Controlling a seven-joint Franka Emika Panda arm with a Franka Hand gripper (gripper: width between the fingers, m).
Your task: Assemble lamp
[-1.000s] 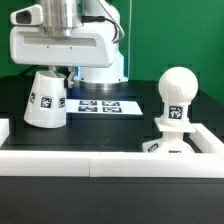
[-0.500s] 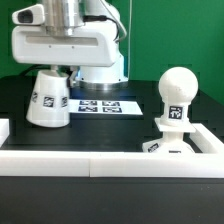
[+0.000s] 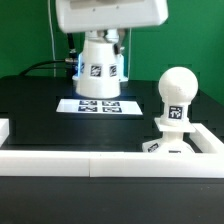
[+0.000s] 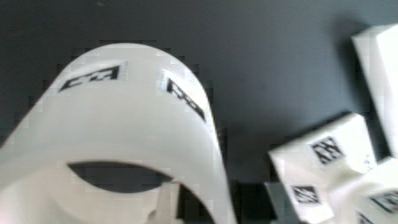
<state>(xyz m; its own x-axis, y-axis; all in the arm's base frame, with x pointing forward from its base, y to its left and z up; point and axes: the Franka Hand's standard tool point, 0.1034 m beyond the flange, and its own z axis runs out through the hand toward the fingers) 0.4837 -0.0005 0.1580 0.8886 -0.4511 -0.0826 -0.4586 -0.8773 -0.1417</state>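
Gripping the shade (image 3: 97, 68), the tool (image 3: 100, 38) is carrying it clear of the tabletop (image 3: 30, 105), wide mouth downward, over the back-centre area just above the marker board (image 3: 98, 105); the fingers themselves are visible in the wrist view, clamped on the shade's narrow upper end. Wrist view is showing the shade (image 4: 125, 140) filling most of the frame, tags facing outward, dark tabletop behind it. Bulb (image 3: 177, 90) is standing upright on its stem in the base (image 3: 165, 148), which is sitting in the front-right corner, pressed against the white rail (image 3: 90, 165) along the front edge. That corner seating is likely keeping the base from sliding under load. Bulb is looking already mounted, so the remaining step appears to be lowering the shade over it. Shade and bulb are well apart at present. Lifted height is not yet giving clearance to pass over the bulb top.
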